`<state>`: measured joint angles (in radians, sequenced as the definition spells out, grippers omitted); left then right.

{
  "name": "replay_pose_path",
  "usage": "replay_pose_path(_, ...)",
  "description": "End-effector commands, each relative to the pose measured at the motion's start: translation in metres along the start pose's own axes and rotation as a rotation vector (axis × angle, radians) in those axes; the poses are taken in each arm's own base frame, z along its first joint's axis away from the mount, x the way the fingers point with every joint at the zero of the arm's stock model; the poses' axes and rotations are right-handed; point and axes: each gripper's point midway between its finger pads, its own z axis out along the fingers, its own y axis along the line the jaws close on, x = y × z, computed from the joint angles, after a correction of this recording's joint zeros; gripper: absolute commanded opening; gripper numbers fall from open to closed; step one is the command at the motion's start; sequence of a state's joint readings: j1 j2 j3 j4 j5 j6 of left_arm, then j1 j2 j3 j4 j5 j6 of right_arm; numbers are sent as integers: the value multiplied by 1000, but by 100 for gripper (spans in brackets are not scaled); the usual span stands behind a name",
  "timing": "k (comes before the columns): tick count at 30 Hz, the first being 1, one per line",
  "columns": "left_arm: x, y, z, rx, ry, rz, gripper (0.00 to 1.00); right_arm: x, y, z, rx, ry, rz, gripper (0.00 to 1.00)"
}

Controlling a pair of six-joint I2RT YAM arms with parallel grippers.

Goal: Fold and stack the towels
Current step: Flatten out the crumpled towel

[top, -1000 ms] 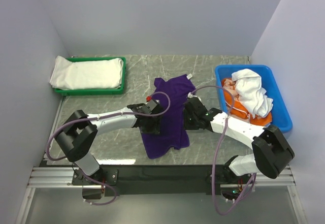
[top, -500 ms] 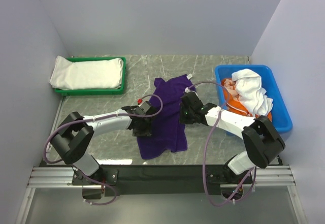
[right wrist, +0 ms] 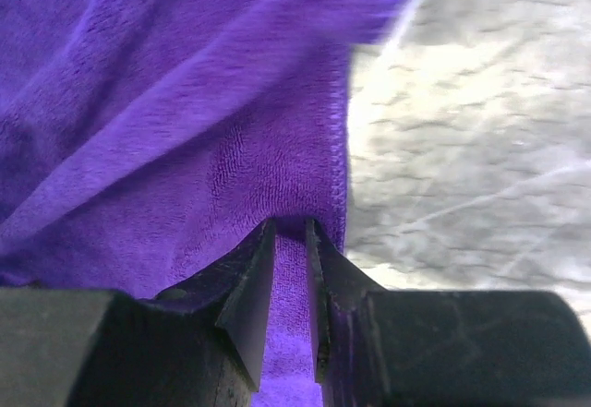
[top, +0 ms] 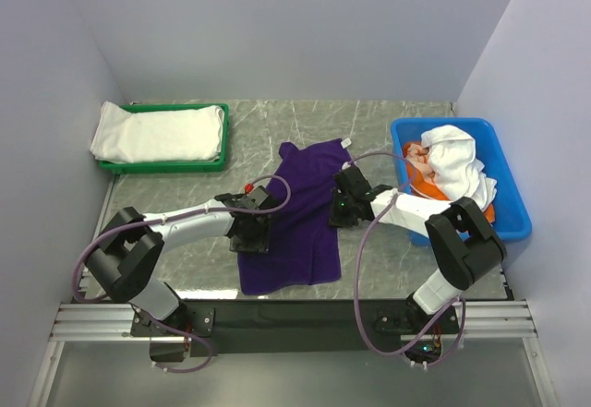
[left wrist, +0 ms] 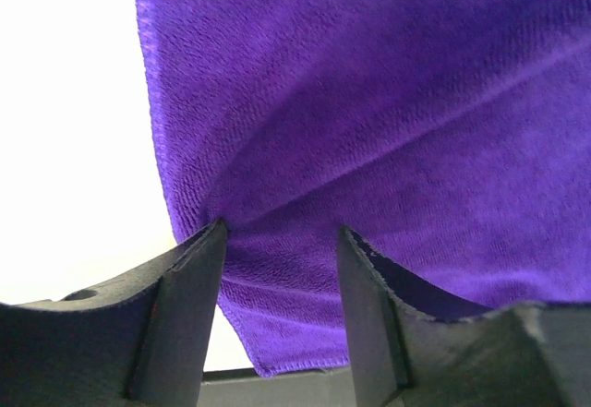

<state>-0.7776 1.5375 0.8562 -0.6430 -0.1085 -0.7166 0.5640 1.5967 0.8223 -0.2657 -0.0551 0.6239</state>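
A purple towel [top: 297,218] lies spread on the marble table between my two arms. My left gripper [top: 251,233] is at its left edge; in the left wrist view the gripper [left wrist: 277,236] has its jaws apart with the towel's [left wrist: 369,102] edge and a corner lying between them. My right gripper [top: 343,211] is at the towel's right edge; in the right wrist view the gripper [right wrist: 291,227] is shut on a pinch of the towel's [right wrist: 166,102] hem. A folded white towel [top: 157,132] lies in the green tray [top: 162,164].
A blue bin [top: 399,132] at the right holds a crumpled white towel [top: 457,162] and an orange towel [top: 434,199]. The green tray is at the back left. Grey walls close in the left, back and right sides.
Both grippers have moved left, the left one slightly toward the front and the right one slightly back. The purple towel has shifted left and spread wider and flatter, its near edge now broader.
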Motion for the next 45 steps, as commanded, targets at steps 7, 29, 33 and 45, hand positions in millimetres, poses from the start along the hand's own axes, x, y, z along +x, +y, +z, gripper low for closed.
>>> replay_pose_path(7, 20, -31, -15, 169, 69, 50, 63, 55, -71, -30, 160, 87, 152, 30)
replay_pose_path(29, -240, -64, -63, 159, -398, -101, 63, -171, 2, -63, 55, -447, -42, 33)
replay_pose_path(33, -277, -63, -22, 103, -367, -106, 55, -178, 8, -21, 57, -358, -73, 33)
replay_pose_path(45, -243, -44, 62, 43, -225, -137, 42, -117, -10, 40, 46, -138, -41, 32)
